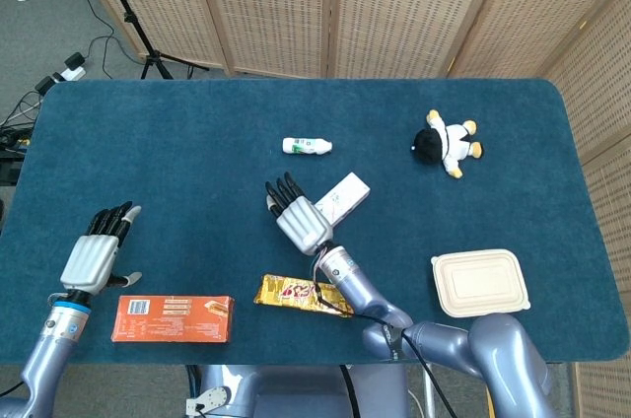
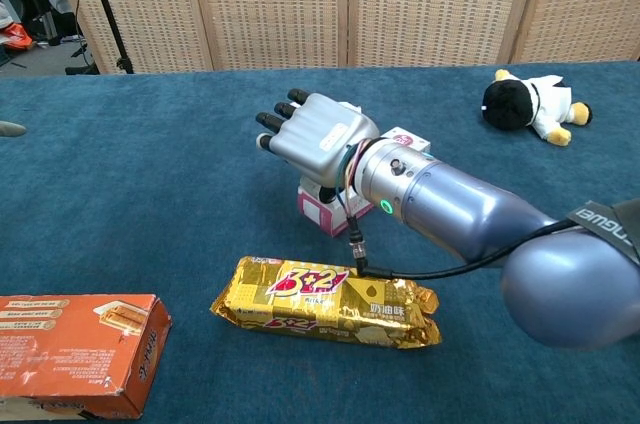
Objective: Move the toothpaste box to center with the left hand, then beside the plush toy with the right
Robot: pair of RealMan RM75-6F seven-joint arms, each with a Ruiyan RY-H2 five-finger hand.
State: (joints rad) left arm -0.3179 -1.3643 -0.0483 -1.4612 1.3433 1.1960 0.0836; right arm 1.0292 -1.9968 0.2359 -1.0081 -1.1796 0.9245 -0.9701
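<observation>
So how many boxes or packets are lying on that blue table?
4: the orange box front left, the gold snack packet front centre, the toothpaste box mid-table by the right hand, the beige lidded container front right.

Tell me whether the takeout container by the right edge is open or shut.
Shut. In the head view the beige clamshell container lies flat on the table with its lid down over the base; its contents cannot be seen.
</observation>
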